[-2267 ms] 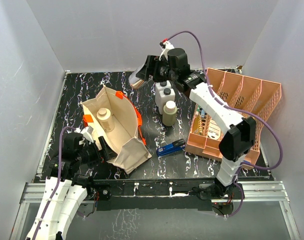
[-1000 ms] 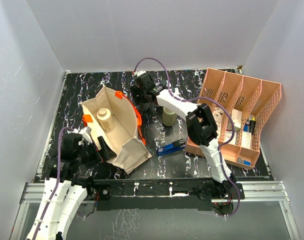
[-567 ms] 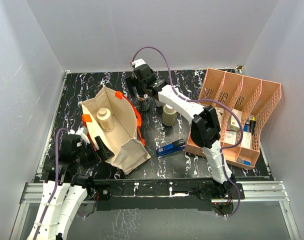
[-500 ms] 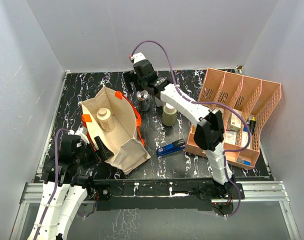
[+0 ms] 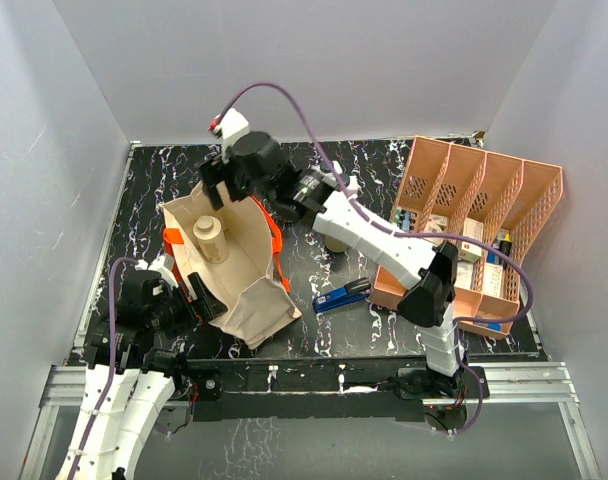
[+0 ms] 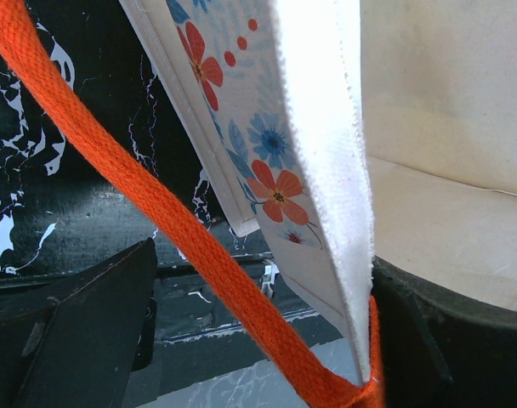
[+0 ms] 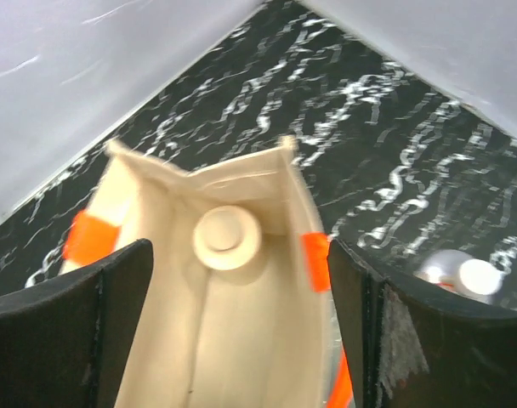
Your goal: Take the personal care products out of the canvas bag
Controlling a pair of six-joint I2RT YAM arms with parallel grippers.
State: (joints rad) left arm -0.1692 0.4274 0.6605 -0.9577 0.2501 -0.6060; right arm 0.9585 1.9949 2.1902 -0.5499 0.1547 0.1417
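While the canvas bag (image 5: pixel 252 262) lies open on the black marbled table (image 5: pixel 164 170), your right gripper (image 5: pixel 216 188) hangs over its far rim with the fingers apart. The cream cylinder (image 5: pixel 211 238) stands inside the bag, near its far-left wall. Your left gripper (image 5: pixel 200 292) sits at the bag's near-left rim. The olive-tan cylinder (image 5: pixel 334 244) is out of the bag, on its right, and partly hidden by the right arm. The blue-black stapler (image 5: pixel 342 295) lies off the bag's near-right corner. The salmon-pink organizer (image 5: pixel 484 200) stands well to the right of the bag.

From your left wrist, the bag's flower-printed rim and an orange strap (image 6: pixel 156 223) run up between the two fingers (image 6: pixel 80 340). The cloth edge touches one finger and a plain gap shows to the other. The jaws therefore stand apart, straddling the rim rather than pinching it.

From your right wrist, you look at a slant into the bag. The cream cylinder's round cap sits below and between the spread fingers, untouched. Two small blurred round tops (image 7: pixel 458 272) show just outside the bag's right side.
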